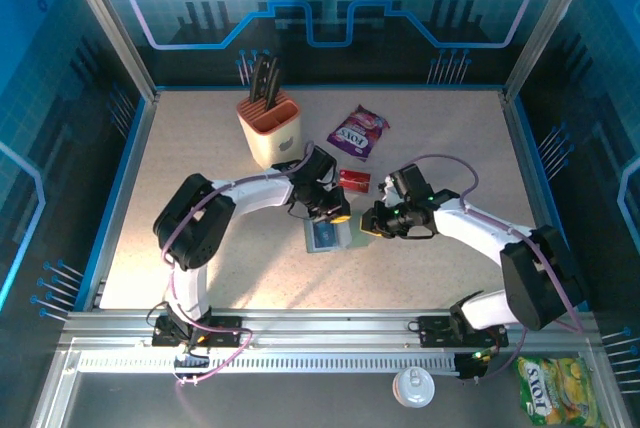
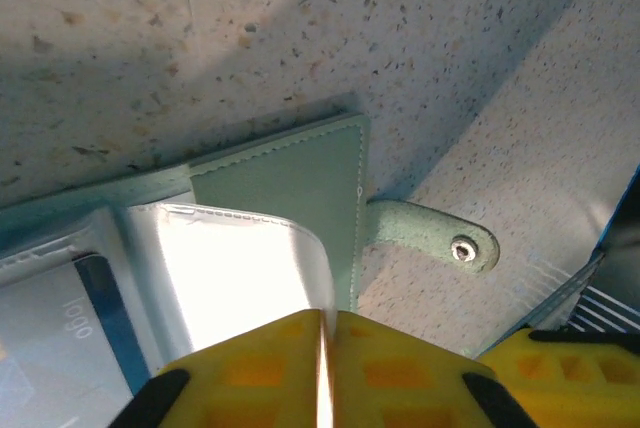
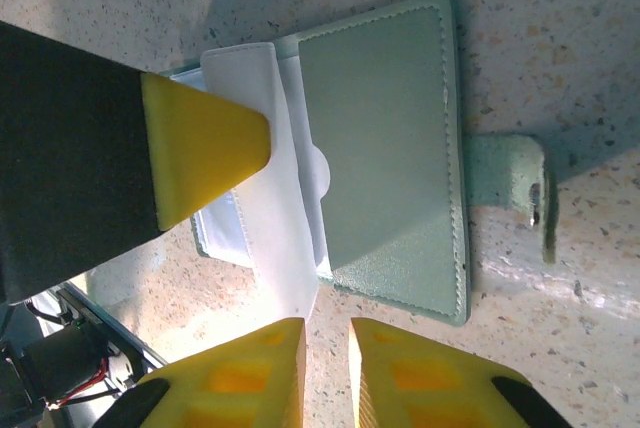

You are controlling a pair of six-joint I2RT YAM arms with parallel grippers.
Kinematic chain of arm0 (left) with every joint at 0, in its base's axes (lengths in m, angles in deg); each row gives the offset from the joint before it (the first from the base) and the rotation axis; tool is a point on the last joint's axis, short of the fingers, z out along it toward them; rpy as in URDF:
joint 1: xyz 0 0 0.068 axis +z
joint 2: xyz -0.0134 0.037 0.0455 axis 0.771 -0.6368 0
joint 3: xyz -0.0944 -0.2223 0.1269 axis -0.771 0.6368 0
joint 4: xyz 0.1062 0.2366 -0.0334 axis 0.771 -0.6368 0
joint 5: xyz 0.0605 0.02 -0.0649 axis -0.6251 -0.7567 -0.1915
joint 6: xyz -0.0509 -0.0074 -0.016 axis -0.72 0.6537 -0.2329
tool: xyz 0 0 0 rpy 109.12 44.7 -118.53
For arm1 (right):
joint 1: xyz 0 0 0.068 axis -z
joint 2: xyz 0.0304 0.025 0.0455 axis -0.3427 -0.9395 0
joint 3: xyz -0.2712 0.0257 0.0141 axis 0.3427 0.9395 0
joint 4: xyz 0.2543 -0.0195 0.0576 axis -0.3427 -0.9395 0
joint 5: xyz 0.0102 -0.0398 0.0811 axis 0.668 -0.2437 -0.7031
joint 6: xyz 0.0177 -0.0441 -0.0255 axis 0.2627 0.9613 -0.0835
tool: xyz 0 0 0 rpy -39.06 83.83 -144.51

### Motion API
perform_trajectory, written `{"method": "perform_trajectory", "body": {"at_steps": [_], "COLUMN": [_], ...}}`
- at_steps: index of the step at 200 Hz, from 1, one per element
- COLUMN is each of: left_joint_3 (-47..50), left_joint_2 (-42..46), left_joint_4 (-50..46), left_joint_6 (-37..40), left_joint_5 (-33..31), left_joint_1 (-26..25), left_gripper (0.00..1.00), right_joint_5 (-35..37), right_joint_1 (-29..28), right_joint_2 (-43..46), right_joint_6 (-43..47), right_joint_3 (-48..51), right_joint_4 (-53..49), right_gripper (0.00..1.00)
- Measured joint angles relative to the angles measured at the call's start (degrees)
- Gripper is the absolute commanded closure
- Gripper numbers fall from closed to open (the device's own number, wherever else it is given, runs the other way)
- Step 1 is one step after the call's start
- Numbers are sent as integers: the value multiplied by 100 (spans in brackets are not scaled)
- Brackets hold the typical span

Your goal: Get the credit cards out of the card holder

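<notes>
Knives stand in a beige and orange knife block (image 1: 270,130) at the back left of the speckled table (image 1: 188,150). Just in front of it, the left claw (image 1: 330,216) is down on the open card holder (image 1: 327,238), which lies flat near the table's middle. The left wrist camera shows this claw (image 2: 322,326) pressed together on the edge of a clear plastic sleeve (image 2: 240,268) folding out of the holder (image 2: 285,193). A blue card (image 2: 105,323) sits in the next sleeve to the left, and the snap strap (image 2: 440,236) sticks out to the right, its end curled up off the table. Further right, a purple snack packet (image 1: 358,133) lies behind a red card (image 1: 354,181), which rests on the table apart from the holder. The right claw (image 1: 372,223) hangs just beside the holder's right edge. From its wrist its fingers (image 3: 250,373) are almost together, a slim gap between them, gripping nothing. A white lid (image 1: 413,386) and a yellow packet (image 1: 555,393) lie off the table at the near right.
</notes>
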State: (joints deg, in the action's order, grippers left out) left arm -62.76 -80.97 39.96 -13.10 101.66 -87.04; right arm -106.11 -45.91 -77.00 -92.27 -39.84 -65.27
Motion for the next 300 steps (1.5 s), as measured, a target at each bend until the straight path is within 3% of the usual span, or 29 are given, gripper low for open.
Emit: {"method": "perform_trajectory", "body": {"at_steps": [28, 68, 300], "left_joint_3": [-98, -160, -280], "left_joint_2": [-146, -356, -573], "left_joint_4": [-2, -11, -828], "left_joint_6": [28, 46, 800], "left_joint_5": [170, 372, 474], "left_joint_1": [-50, -168, -295], "left_gripper": [73, 81, 78], "right_joint_5": [17, 35, 144], "right_joint_1": [37, 50, 50], "right_joint_2": [46, 55, 31], "right_joint_6": [28, 87, 282], "right_joint_3": [0, -7, -323], "right_joint_4": [-94, -179, -479], "right_gripper": [80, 80, 79]}}
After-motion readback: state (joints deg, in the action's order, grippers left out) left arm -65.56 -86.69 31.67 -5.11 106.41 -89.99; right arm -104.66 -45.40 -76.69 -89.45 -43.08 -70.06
